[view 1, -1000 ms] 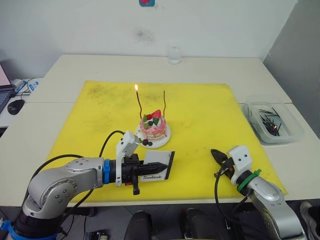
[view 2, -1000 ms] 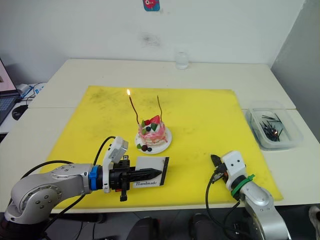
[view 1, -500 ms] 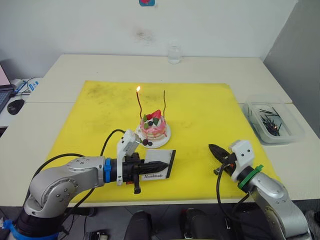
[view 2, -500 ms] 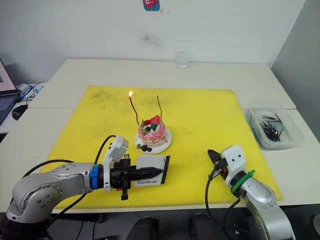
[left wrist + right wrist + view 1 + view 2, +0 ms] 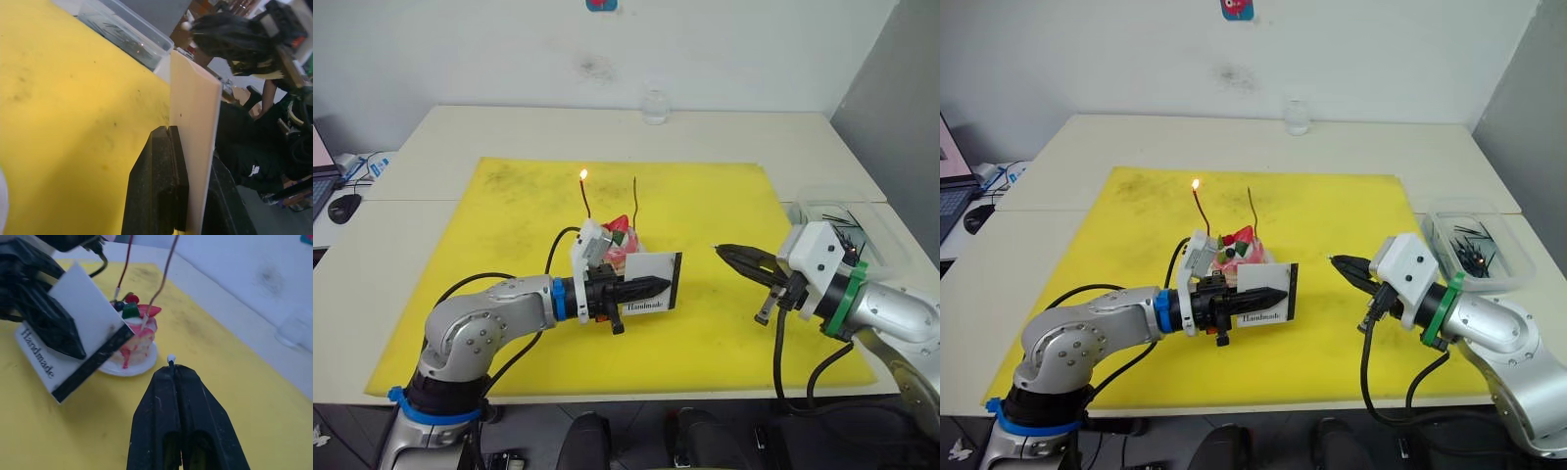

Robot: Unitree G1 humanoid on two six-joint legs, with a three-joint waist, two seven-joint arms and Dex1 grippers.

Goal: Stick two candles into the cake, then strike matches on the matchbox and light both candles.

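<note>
The matchbox [image 5: 1267,293], printed "Handmade", was clamped upright in the left gripper [image 5: 1268,295] just in front of the cake [image 5: 133,335], partly hiding it. The right gripper [image 5: 170,368] pinched a white-tipped match [image 5: 170,359]. One candle [image 5: 1202,210] burned; a tray [image 5: 1518,262] sat far right.

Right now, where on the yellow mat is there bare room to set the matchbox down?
The front strip of the yellow mat below both arms is bare, and so is the far left part. It is crowded mid-mat: the left end effector holds the matchbox just in front of the cake, with the right end effector and its match close by.
</note>
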